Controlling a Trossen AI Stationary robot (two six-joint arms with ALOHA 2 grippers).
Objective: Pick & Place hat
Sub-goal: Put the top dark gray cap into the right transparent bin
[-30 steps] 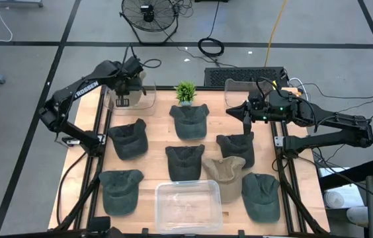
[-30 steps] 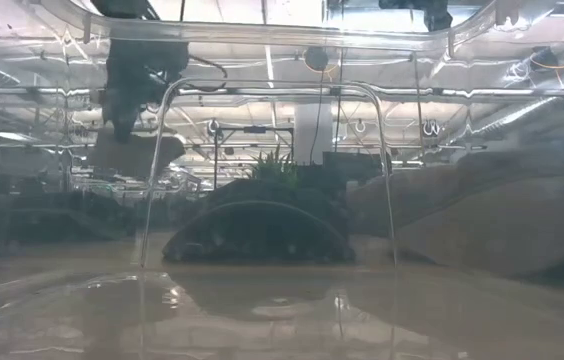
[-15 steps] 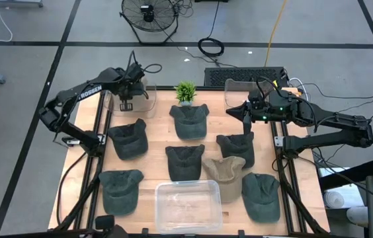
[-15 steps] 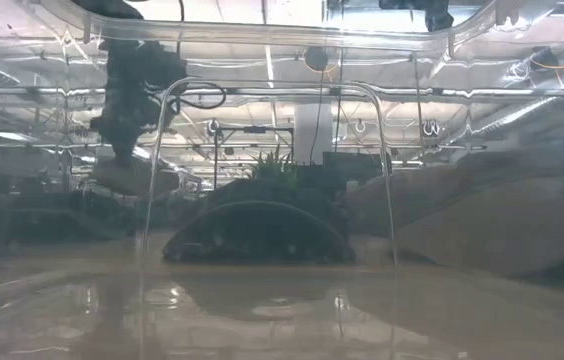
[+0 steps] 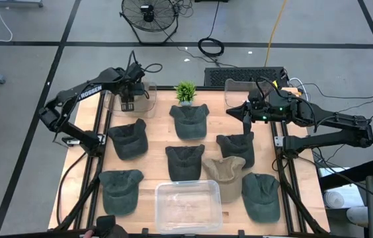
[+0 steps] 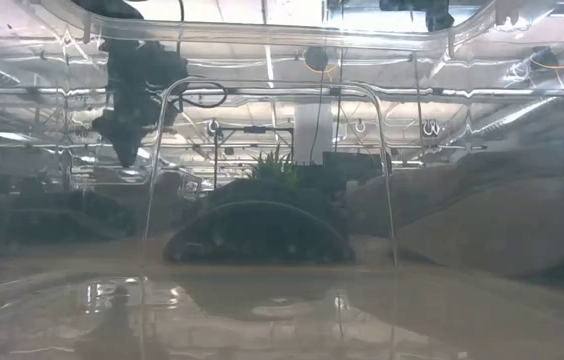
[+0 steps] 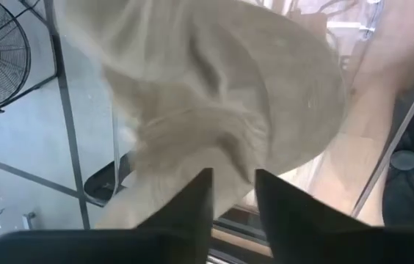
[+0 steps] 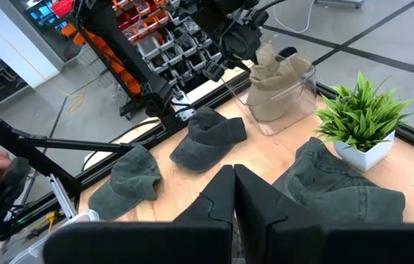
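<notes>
A beige hat (image 8: 277, 84) stands bunched inside the clear bin (image 5: 141, 99) at the table's far left corner. My left gripper (image 5: 127, 100) is above that bin, opening at the hat's top; the hat fills the left wrist view (image 7: 214, 88). My right gripper (image 5: 246, 124) is shut on nothing and hovers over the table's right side, just beyond a dark hat (image 5: 236, 149). Several dark hats and a second beige hat (image 5: 225, 173) lie flat on the table. My left gripper (image 7: 233, 180) is letting go of a bunched fold of the beige hat's crown (image 7: 192, 147), coming from above and pointing down. The hat rests below the fingers in the clear bin, its lower part (image 8: 280, 103) inside the bin's walls.
A small green plant (image 5: 185, 91) stands between the left bin and a second clear bin (image 5: 239, 89) at the far right. A clear tray (image 5: 188, 205) sits at the near edge. Dark hats cover most of the tabletop; metal frame rails run along both sides.
My left gripper has moved a little toward the table's right and gone down over the far-left bin. The beige hat, hanging clear below it a second ago, has sunk into the bin. The right arm has kept still.
</notes>
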